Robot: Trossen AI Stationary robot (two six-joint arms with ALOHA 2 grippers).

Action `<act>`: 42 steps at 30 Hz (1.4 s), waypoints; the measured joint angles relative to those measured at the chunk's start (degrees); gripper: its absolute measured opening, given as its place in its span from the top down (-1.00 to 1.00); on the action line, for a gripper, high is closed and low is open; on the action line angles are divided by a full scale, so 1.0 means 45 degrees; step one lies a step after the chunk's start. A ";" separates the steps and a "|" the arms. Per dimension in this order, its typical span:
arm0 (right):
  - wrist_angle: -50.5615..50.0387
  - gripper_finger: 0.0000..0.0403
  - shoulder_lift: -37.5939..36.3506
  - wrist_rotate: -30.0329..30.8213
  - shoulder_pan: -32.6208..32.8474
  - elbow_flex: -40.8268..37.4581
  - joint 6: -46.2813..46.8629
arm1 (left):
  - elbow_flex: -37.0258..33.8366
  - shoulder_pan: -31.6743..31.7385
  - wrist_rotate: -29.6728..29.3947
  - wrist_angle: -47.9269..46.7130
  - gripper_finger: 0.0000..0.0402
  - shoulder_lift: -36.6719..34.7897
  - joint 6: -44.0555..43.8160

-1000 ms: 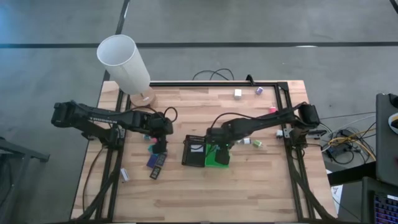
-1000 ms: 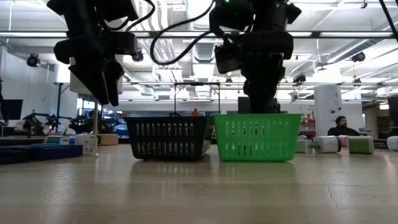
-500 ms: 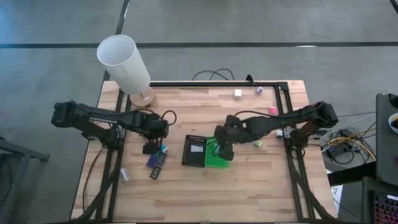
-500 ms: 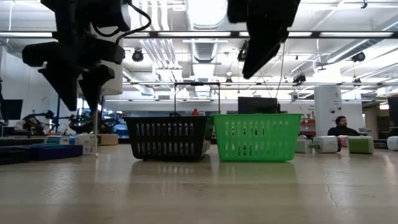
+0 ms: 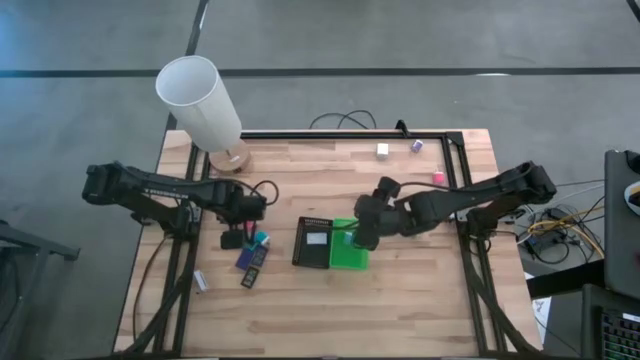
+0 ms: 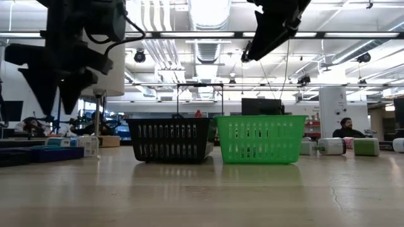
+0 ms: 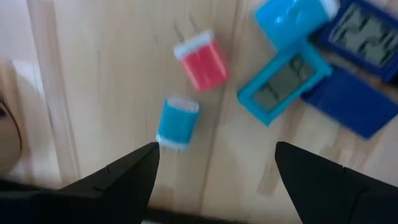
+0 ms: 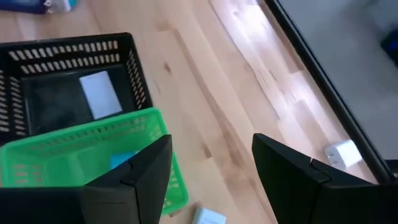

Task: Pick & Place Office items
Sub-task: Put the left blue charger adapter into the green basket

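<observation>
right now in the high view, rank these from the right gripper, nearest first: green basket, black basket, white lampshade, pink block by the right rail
From the right gripper:
1. green basket, directly beneath it, mid-table.
2. black basket, next to the green one, on the side toward the left arm.
3. pink block, out by the table's right rail.
4. white lampshade, at the far left corner, well past everything else.

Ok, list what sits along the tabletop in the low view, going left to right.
Dark-blue flat items at the far left → small white box → black basket → green basket → white and green blocks at the far right.
</observation>
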 joint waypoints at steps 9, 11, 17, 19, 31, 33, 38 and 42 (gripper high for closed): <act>-0.0026 -0.09 -0.0021 0.0703 -0.0009 -0.0584 0.0399 | -0.0601 0.0000 0.0037 0.0132 -0.63 0.0000 0.0335; -0.0016 -0.09 -0.0025 0.0719 -0.0004 -0.0586 0.0395 | -0.0918 0.0003 0.0031 0.0316 -0.63 0.0000 0.0367; 0.0029 -0.09 -0.0035 0.0748 -0.0004 -0.0581 0.0363 | -0.1296 0.0039 -0.0956 0.0740 -0.63 0.0127 0.0195; 0.0049 -0.09 -0.0035 0.0956 0.0000 -0.0572 0.0359 | -0.1210 0.0039 -0.1806 0.0754 -0.63 0.0146 0.0038; 0.0084 -0.09 -0.0045 0.1010 0.0000 -0.0567 0.0359 | -0.1210 0.0088 -0.2192 0.1435 -0.63 0.0726 0.0355; 0.0092 -0.09 -0.0045 0.1010 0.0000 -0.0568 0.0359 | -0.1224 0.0092 -0.2120 0.1612 -0.63 0.1034 0.0456; 0.0097 -0.09 -0.0045 0.1006 0.0000 -0.0576 0.0359 | -0.1229 0.0107 -0.2094 0.2001 -0.63 0.1974 0.1019; 0.0094 -0.09 -0.0045 0.0993 0.0000 -0.0584 0.0359 | -0.1231 0.0117 -0.1988 0.2086 -0.63 0.2813 0.1324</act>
